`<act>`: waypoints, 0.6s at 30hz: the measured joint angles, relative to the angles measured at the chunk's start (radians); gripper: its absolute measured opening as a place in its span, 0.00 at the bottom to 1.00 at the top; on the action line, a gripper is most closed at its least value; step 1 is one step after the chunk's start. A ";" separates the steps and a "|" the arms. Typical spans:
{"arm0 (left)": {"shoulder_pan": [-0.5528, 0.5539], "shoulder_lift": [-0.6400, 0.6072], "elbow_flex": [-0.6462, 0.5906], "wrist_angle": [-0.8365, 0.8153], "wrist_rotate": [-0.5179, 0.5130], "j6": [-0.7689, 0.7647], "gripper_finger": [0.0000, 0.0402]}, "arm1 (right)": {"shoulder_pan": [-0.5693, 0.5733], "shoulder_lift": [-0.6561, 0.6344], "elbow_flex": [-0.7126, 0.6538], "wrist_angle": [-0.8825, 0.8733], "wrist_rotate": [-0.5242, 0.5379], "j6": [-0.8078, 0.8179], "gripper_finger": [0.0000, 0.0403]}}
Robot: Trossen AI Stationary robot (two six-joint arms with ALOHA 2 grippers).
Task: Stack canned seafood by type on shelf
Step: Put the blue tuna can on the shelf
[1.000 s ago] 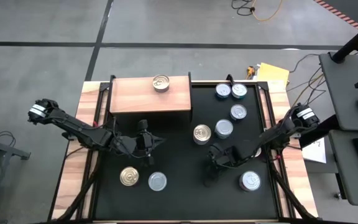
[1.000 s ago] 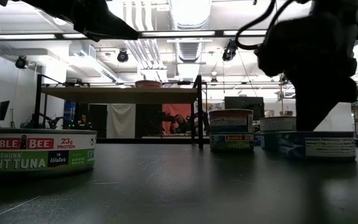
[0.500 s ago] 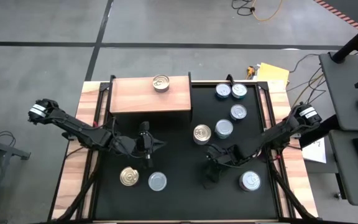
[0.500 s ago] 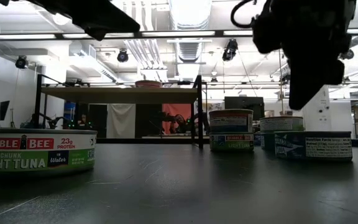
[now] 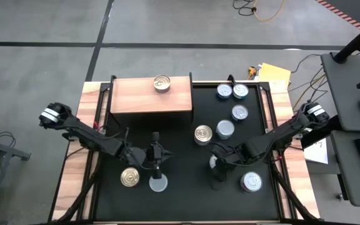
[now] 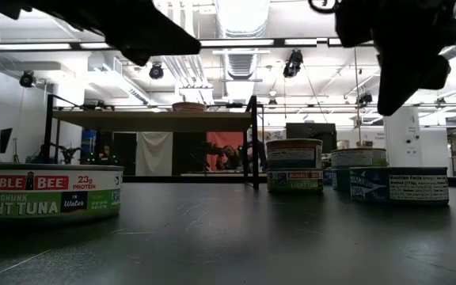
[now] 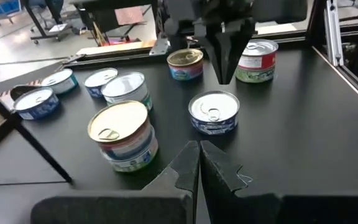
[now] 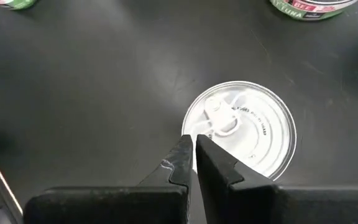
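Note:
The wooden shelf [image 5: 152,95] stands at the table's far left with one gold-topped can [image 5: 162,83] on its top. My right gripper [image 8: 194,148] hangs shut, pointing down, just above a silver-topped can [image 8: 241,134] that stands on the table right of the middle [image 5: 213,162]. The low view shows the gripper [image 6: 390,107] clear of that can [image 6: 400,186]. My left gripper [image 7: 199,150] is shut and nearly level over the near left of the table [image 5: 165,160]. It hangs beside a silver-topped can [image 5: 159,182] and a gold-topped can [image 5: 130,177], touching neither.
More cans stand on the black table: three at the far right [image 5: 224,92] [image 5: 240,91] [image 5: 240,113]. A gold-topped one [image 5: 203,134] and a silver one [image 5: 225,129] stand in the middle. One is near the front right [image 5: 251,182]. Bare table lies in front of the shelf.
My right gripper has risen, still shut, from the top of the silver-topped can, which stays where it was. My left gripper has moved toward the table's near edge and to the right, sinking a little toward the near silver-topped can.

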 joint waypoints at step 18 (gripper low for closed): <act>-0.022 0.268 0.293 -0.084 0.000 -0.016 0.00 | 0.200 -0.176 -0.001 -0.162 0.240 0.144 0.03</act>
